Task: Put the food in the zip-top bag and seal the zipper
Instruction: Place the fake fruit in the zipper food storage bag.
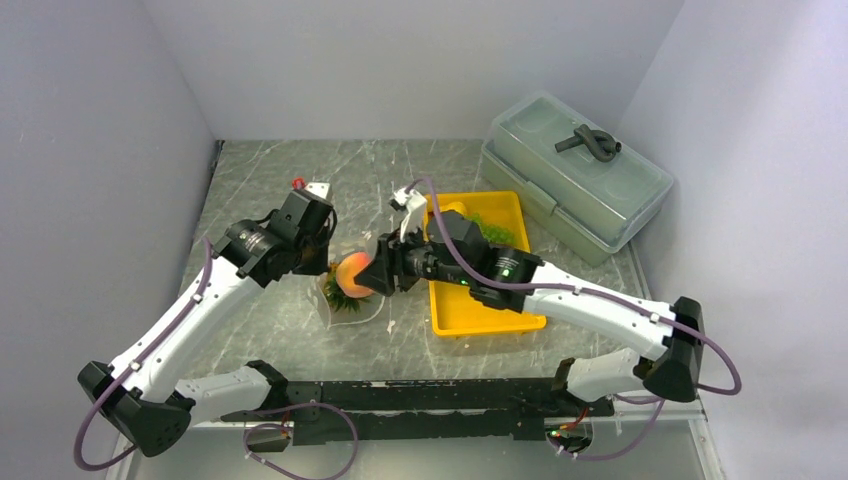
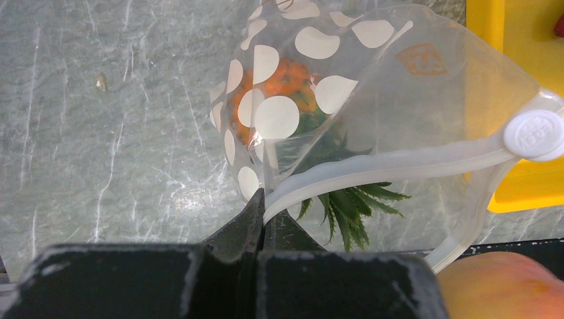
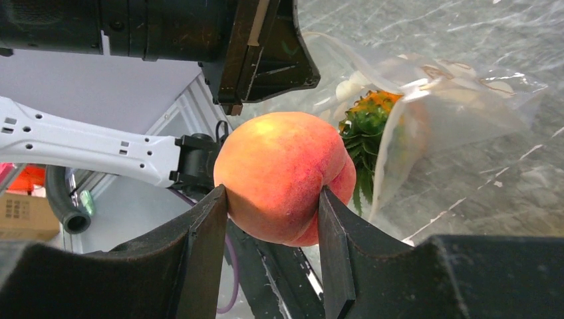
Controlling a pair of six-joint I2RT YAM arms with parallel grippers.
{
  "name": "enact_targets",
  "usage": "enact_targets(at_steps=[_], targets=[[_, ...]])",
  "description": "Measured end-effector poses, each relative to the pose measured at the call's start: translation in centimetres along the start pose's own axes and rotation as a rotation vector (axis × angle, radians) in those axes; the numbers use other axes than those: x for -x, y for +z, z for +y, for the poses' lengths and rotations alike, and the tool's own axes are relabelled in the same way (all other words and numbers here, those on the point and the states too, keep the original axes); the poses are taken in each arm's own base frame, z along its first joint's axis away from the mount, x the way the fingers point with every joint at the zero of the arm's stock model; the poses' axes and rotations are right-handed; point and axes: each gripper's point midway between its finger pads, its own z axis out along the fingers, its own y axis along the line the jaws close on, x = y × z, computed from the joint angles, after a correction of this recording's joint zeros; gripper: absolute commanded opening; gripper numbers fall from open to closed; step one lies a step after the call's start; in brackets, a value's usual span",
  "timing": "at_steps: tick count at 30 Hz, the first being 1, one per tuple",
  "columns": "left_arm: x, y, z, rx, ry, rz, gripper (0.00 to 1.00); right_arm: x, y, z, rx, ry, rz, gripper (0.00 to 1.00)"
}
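The clear dotted zip-top bag [image 2: 372,86] lies on the table with its mouth held up. My left gripper [image 2: 263,199] is shut on its whitish zipper [image 2: 399,163] at the rim. An orange pineapple [image 2: 286,83] with a green crown sits inside the bag [image 3: 459,100]. My right gripper [image 3: 273,199] is shut on the orange round fruit [image 3: 282,176], holding it in the air just in front of the bag's mouth. From above, that fruit [image 1: 353,274] hangs between the two grippers, over the bag [image 1: 345,298]. Green grapes [image 1: 492,230] lie in the yellow tray.
The yellow tray [image 1: 480,310] lies to the right of the bag, under the right arm. A grey-green lidded box [image 1: 575,175] stands at the back right. White walls close in on three sides.
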Motion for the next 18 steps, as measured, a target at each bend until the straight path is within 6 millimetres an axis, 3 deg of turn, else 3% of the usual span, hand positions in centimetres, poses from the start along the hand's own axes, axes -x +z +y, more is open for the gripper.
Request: enact_targets(at_steps=[5,18], targets=[[0.3,-0.2,-0.1,-0.007,-0.002,-0.007,0.00,-0.5,1.9,0.0,-0.012,-0.009,0.026,0.00],[0.5,-0.4,-0.6,-0.029,-0.001,0.002,0.00,-1.6,6.4,-3.6,-0.167,-0.034,0.040,0.00]])
